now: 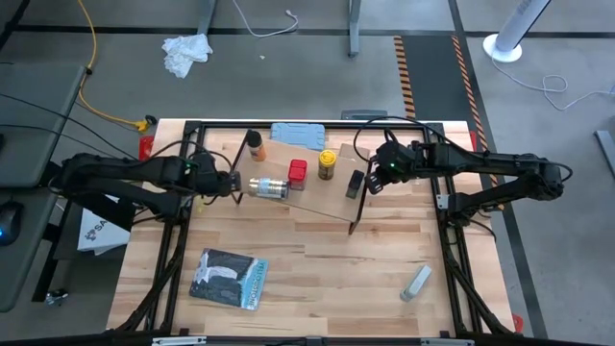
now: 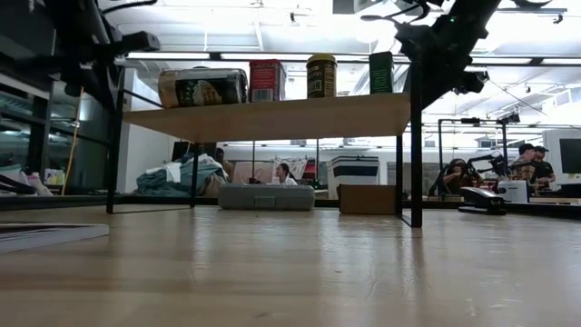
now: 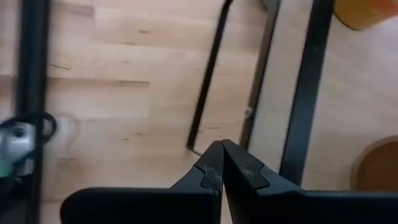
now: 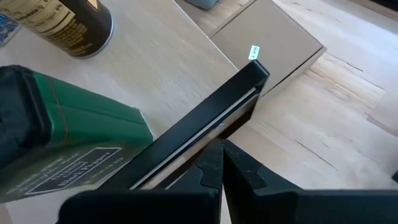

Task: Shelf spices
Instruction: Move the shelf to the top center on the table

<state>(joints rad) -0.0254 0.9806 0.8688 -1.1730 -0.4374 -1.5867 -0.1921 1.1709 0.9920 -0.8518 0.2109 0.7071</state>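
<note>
Spices stand on the light wooden shelf [image 1: 307,197] near the counter's far edge: red square tin [image 1: 297,171], yellow jar [image 1: 328,163]. Left gripper [image 1: 233,183] and right gripper [image 1: 377,180] flank it, jaws pressed together.

You see the shelf [image 2: 272,116] on the table [image 2: 300,272], its plank carrying a tan cylinder [image 2: 201,88] lying down, then a red tin [image 2: 267,80], yellow jar [image 2: 320,75] and green-faced tin [image 2: 381,73] upright.

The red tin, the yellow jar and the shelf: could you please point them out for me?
red tin [image 2: 267,80], low view, on its front face.
yellow jar [image 2: 320,77], low view, on its label.
shelf [image 2: 272,116], low view, on the front edge of its wooden plank.
</note>
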